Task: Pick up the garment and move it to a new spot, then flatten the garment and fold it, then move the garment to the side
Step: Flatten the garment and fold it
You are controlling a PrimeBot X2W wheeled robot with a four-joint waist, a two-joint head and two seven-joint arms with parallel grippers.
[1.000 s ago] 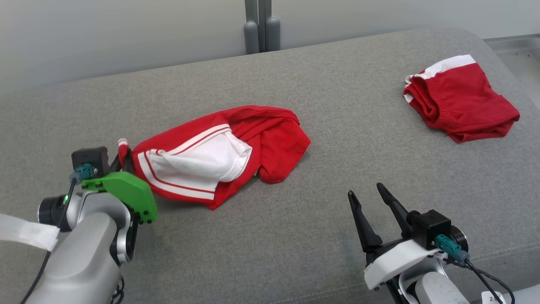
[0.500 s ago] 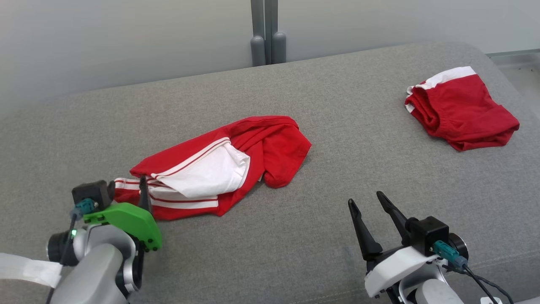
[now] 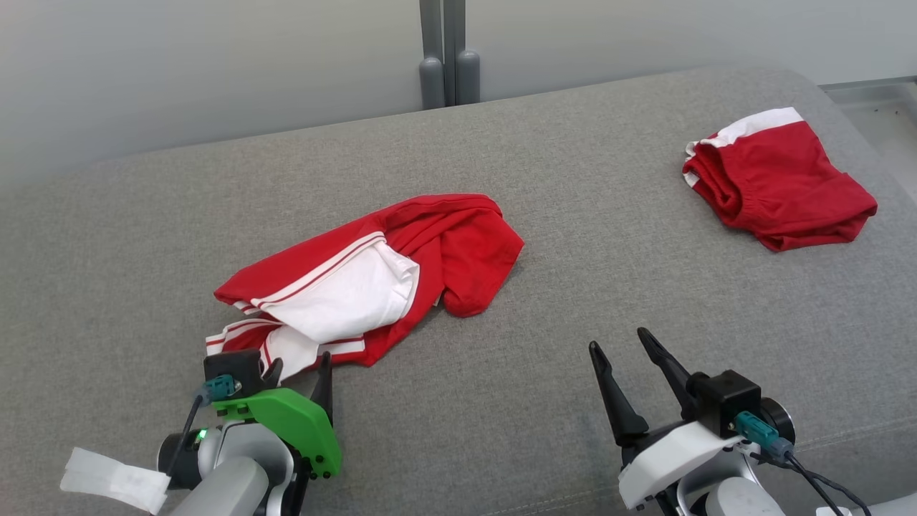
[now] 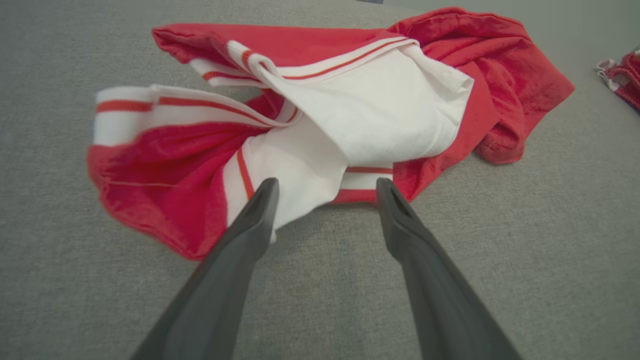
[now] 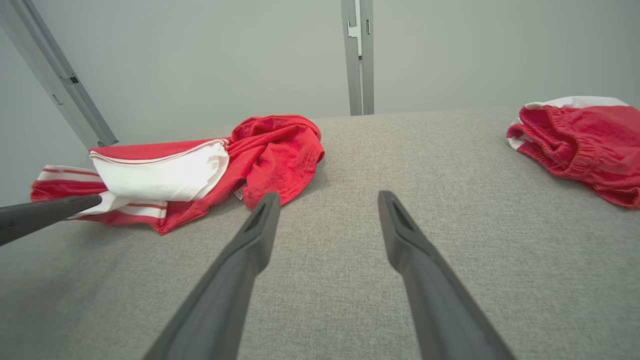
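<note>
Bare lab: grey cushion [image 3: 573,179], metal posts [image 3: 445,64]

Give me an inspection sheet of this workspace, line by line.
Surface: grey cushion, bare apart from two garments.
Job's things: red-and-white garment, crumpled left of centre, not yet flattened or folded.
Clutter: second red garment with a white band, folded at the far right.
Grippers: left pincer open, tips at the crumpled garment's near edge, gripping nothing; right pincer open over bare fabric, holding nothing.
Cables: left wrist cable and right wrist cable, dark with teal plugs, both clear of the cloth.
Surroundings: pale wall and a grey post behind the cushion.
</note>
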